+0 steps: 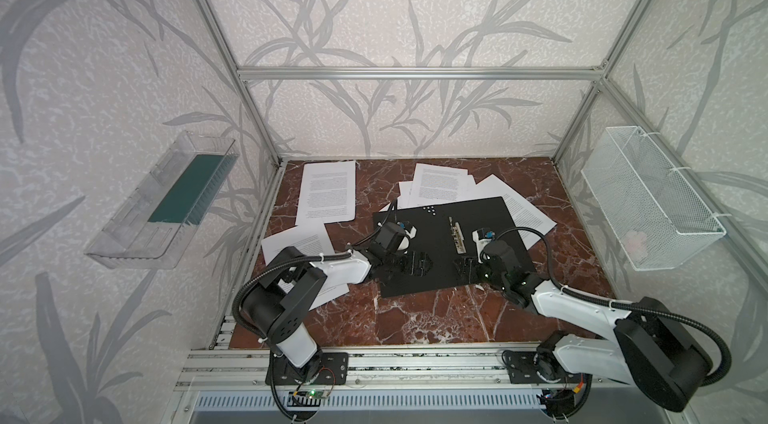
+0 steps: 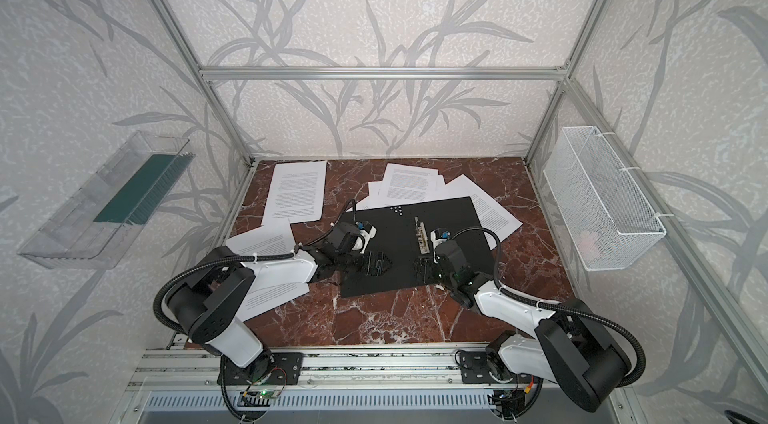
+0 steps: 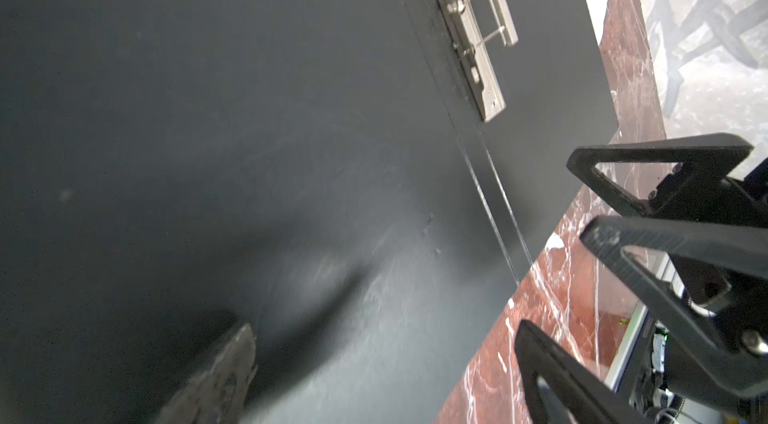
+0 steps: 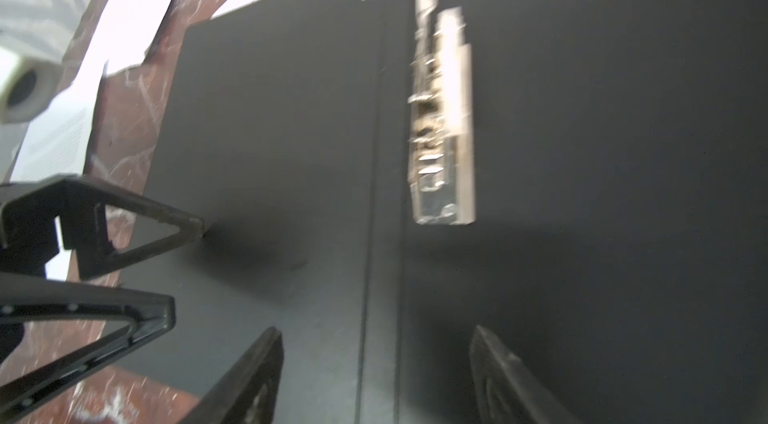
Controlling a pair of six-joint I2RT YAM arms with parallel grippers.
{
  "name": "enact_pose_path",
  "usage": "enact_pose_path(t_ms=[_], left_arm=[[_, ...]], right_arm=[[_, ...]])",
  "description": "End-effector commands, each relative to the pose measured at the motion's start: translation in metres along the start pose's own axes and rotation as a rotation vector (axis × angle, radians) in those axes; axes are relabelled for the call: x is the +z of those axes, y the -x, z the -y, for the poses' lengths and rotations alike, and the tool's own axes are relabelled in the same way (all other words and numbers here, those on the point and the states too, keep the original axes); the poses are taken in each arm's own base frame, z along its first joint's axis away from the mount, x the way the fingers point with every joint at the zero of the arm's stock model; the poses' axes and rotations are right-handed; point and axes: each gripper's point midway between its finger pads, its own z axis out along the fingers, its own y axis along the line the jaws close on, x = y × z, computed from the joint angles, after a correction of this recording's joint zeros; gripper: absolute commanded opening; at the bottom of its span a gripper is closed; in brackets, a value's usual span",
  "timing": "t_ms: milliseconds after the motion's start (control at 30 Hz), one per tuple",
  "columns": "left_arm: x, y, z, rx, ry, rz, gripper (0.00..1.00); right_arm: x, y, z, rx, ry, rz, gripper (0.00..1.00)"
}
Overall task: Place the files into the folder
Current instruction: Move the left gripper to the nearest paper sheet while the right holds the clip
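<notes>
The folder lies wide open in the middle of the table, black inside up, its metal clip beside the spine. Both arms hang low over the folder's near half. The left gripper has its jaws spread wide and holds nothing. The right gripper also has its jaws parted over the spine, with nothing between them.

The files are all outside the folder. There is a loose pile just beyond its far edge, and a few sheets poke out from under its right side. One page lies well off past its far left corner, another to its left.

Those sheets look light and floppy — I'd guess they cling flat to the smooth marble-patterned top, so a free corner or an overhanging edge is the place to pinch. The board looks stiffer and should stay put.

Off to the folder's right a wire basket hangs on the wall — to its left, a clear tray.
</notes>
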Motion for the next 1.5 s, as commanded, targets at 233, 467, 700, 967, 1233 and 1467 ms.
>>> enact_pose_path(t_ms=[233,467,700,967,1233,1467], left_arm=[[-0.128,0.01,-0.037,-0.033,0.273,0.385,0.99],[-0.207,-0.026,-0.101,-0.229,0.566,0.497,0.99],[-0.211,-0.047,-0.138,-0.435,0.62,0.507,0.99],[-0.211,-0.05,-0.167,-0.529,0.686,0.501,0.99],[-0.209,-0.049,-0.188,-0.635,0.687,0.505,0.99],[-0.211,-0.035,-0.209,-0.744,0.666,0.528,0.99]], right_arm=[[-0.011,0.027,-0.056,-0.105,0.091,-0.001,0.91],[-0.018,0.042,-0.079,-0.108,0.105,-0.038,0.99],[0.0,0.061,-0.134,-0.141,0.199,-0.103,0.99],[0.042,0.013,-0.185,-0.163,0.473,-0.306,0.99],[0.055,-0.004,-0.16,-0.233,0.401,-0.282,0.99],[0.058,-0.003,-0.159,-0.236,0.432,-0.253,0.99]])
